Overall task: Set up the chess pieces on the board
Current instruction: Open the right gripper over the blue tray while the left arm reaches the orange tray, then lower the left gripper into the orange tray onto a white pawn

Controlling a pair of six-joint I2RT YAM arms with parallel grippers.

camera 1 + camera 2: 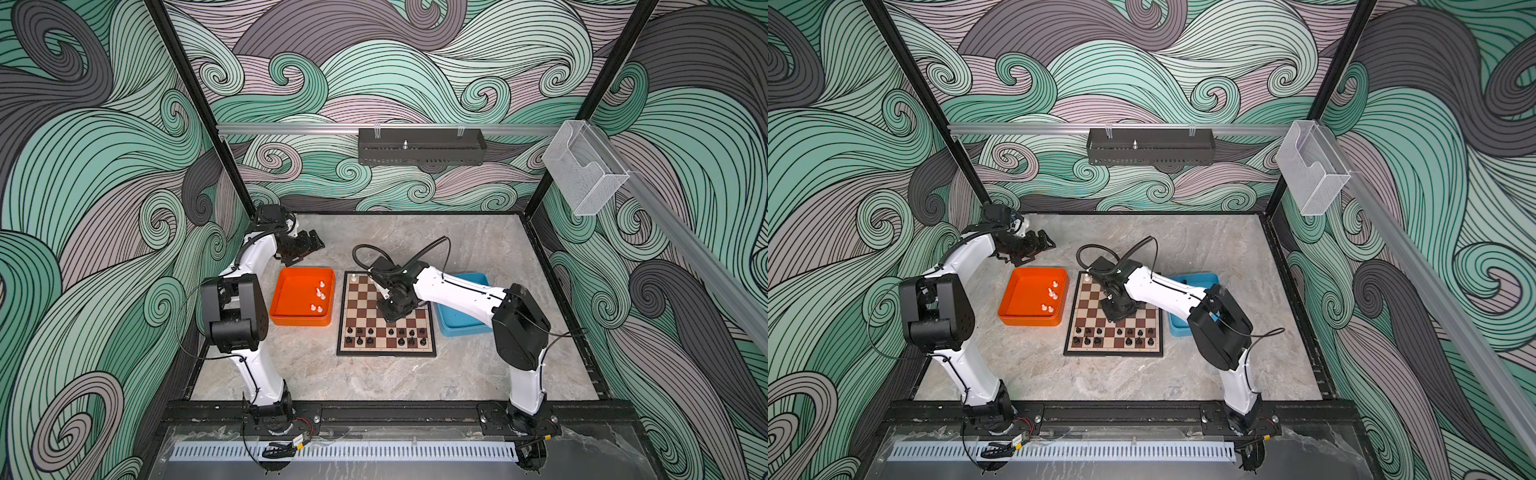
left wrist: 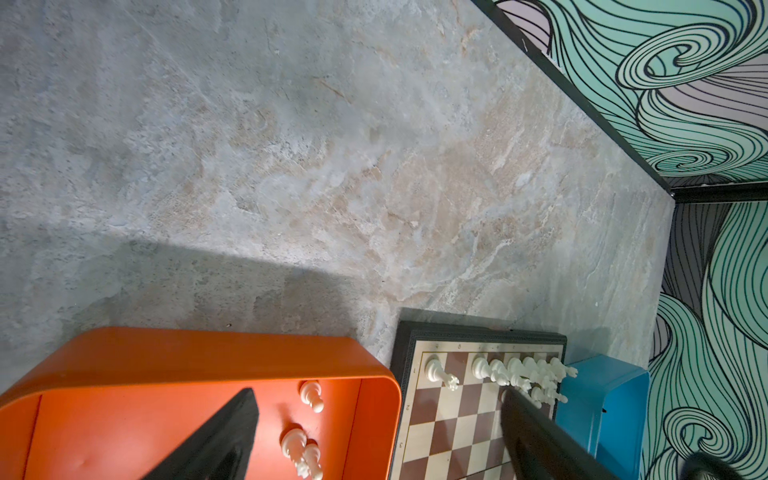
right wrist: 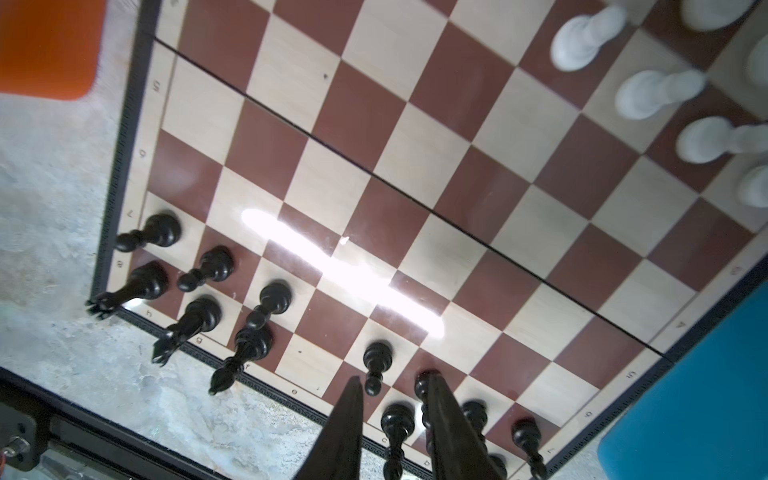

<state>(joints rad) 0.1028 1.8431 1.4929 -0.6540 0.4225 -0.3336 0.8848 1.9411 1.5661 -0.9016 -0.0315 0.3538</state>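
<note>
Fingers of the right gripper flank a black pawn, apparently upright.

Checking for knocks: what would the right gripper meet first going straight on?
The right gripper points down at the board; probably it meets the black pawn just ahead first, though depth is unclear.
</note>
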